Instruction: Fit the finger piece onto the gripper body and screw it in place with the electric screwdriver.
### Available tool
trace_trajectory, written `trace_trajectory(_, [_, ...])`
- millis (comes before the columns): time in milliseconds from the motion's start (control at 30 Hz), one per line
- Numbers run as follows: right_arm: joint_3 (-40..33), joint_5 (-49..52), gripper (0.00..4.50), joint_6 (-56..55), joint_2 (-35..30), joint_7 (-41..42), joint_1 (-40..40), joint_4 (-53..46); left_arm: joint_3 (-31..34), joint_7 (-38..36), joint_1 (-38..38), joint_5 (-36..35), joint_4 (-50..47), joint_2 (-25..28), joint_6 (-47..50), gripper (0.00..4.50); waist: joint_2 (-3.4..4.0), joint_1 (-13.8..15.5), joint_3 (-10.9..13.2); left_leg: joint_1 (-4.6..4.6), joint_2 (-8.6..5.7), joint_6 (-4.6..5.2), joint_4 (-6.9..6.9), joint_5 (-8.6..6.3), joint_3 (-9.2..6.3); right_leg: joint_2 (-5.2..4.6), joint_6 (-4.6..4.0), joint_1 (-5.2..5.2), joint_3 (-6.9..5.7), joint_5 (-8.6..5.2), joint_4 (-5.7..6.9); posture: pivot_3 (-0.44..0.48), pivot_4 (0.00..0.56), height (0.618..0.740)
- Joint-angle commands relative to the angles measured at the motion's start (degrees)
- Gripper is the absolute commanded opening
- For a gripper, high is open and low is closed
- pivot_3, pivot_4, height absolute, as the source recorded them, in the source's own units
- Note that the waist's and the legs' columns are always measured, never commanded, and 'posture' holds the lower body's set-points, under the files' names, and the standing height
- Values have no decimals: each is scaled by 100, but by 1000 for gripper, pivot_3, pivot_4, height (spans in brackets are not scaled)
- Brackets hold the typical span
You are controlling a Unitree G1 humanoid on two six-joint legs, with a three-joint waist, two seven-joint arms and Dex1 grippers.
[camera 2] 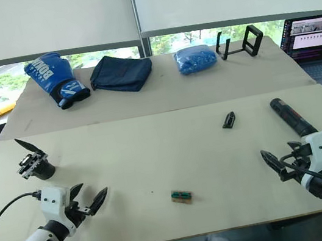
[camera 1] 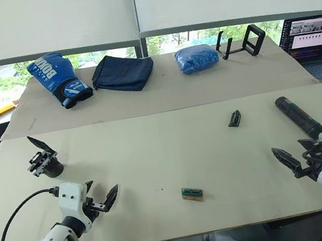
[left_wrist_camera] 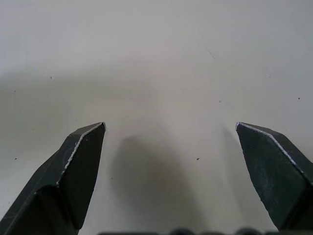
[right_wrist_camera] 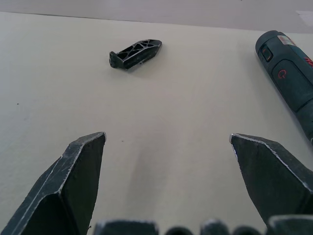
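The gripper body (camera 1: 45, 161) stands at the table's left side, its pointed black finger sticking up. My left gripper (camera 1: 101, 192) hovers near the front edge to its right, open and empty over bare tabletop (left_wrist_camera: 156, 58). The finger piece (camera 1: 234, 118) lies flat right of centre. Right of that, the electric screwdriver (camera 1: 299, 117) lies on the table, running from far to near. My right gripper (camera 1: 289, 154) is open and empty, just in front of the screwdriver's near end. In the right wrist view the finger piece (right_wrist_camera: 135, 53) and the screwdriver (right_wrist_camera: 288, 68) lie ahead of the fingers.
A small green-and-tan block (camera 1: 192, 194) lies near the front centre. On the far table sit a blue boxing glove (camera 1: 58, 79), a dark blue bag (camera 1: 122, 72), a blue bundle (camera 1: 196, 57) and a black stand (camera 1: 242, 42). A laptop (camera 1: 314, 39) stands far right.
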Motion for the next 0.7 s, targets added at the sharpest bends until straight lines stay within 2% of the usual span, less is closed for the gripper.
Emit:
trace_trajectory(33, [269,40,4470,-45,-462,363,-553,-162,322,141,114,-200,-214,-132,-115,4500,0,-33,0,0,0,0,0,0,0,0,0,0,0,0,0,0,150,740])
trace_trajectory(100, [812,324,4470,218,-1056,1037,-1490,-149,879,404,457,-404,-302,-386,-113,4500,6,-183,7,3,1,7,1,0,22,-2,0,-6,21,3,1,0,150,740])
trace_trajectory(167, [1226,791,4470,576,-1306,1530,-2241,-144,1336,477,732,-479,-245,-455,-192,4500,-5,-297,15,21,5,21,1,-8,34,-7,-2,-4,29,10,2,0,150,740])
trace_trajectory(233, [1600,1262,4470,885,-1372,1934,-2836,-211,1703,416,863,-526,-8,-369,-296,4500,-45,-257,17,40,19,41,-14,-23,10,9,-16,5,16,-2,1,0,150,740])
trace_trajectory(367, [2148,1753,4470,1205,-1415,2489,-3501,-364,2184,105,754,-627,605,29,-498,4500,-63,-6,16,28,42,-21,-18,-2,-10,22,-99,-4,-28,-1,7,0,150,740])
trace_trajectory(500, [2489,1839,4470,1254,-1475,2831,-3832,-400,2300,-290,192,-644,1562,658,-657,4500,-63,84,15,-47,41,-28,19,3,-19,7,-105,-52,-49,3,10,0,150,740])
trace_trajectory(567, [2545,1803,4470,1253,-1450,2858,-3950,-315,1989,-457,-193,-328,2022,987,-911,4500,-67,77,13,-55,36,-20,36,-1,-15,-3,-100,-52,-57,7,12,0,150,740])
trace_trajectory(700, [2637,1670,4470,1199,-1422,2876,-4020,-165,1665,-541,-1031,-175,2739,1276,-1056,4500,-75,54,9,-54,26,-11,41,-6,-9,-10,-87,-42,-101,14,8,0,150,740])
